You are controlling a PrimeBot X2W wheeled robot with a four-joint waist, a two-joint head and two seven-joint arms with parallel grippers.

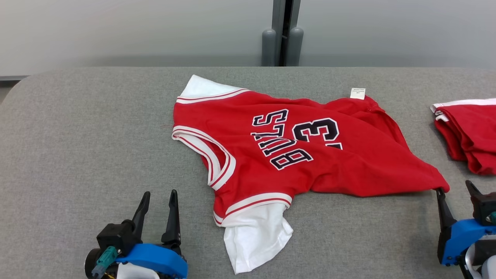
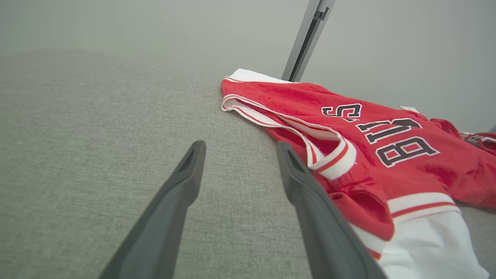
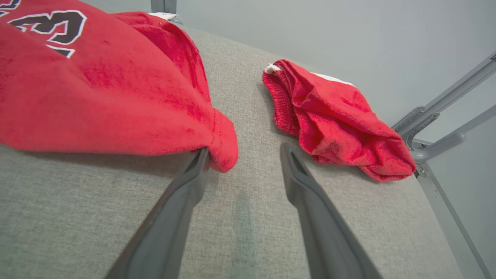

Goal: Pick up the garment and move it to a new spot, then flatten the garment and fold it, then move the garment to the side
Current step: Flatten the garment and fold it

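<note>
On the grey fabric tabletop [image 1: 77, 135] you see the red-and-white jersey garment [image 1: 348, 166] spread out. Your left gripper [image 1: 159, 192] is wide open and empty. Your right gripper [image 1: 453, 186] is open and empty, with one finger touching the hem corner.

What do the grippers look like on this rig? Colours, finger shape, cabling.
Both match. Left gripper: two long, tapering dark grey fingers with a recessed slot near each tip, black knuckle blocks, glossy blue housing, a teal connector at the side, pale forearm shell behind. Right gripper: same dark fingers, blue housing, a teal part at its edge.
</note>
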